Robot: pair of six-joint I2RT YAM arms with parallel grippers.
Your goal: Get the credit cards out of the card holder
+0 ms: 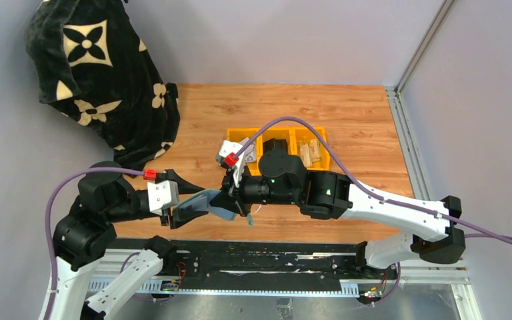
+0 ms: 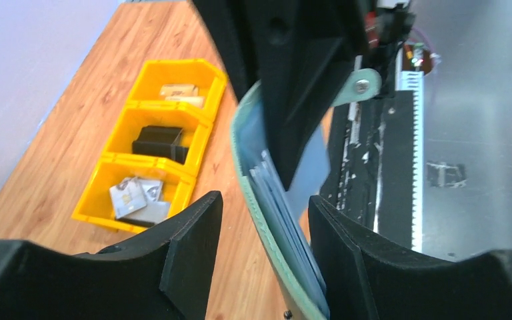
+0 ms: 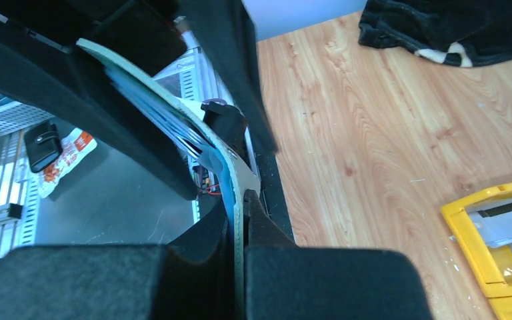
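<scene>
Card holder (image 1: pixel 197 204) clamped in right pincer (image 3: pixel 239 220), other end inside left pincer (image 2: pixel 263 200)

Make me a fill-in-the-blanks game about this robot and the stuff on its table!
1. The bins on the wooden table are coloured ___.
2. The bins stand in a row of ___.
3. The right gripper has its jaws shut on the card holder, whose outside is pale ___.
4. The black cloth has cream ___ on it.

Missing words: yellow, three, green, flowers.
</scene>
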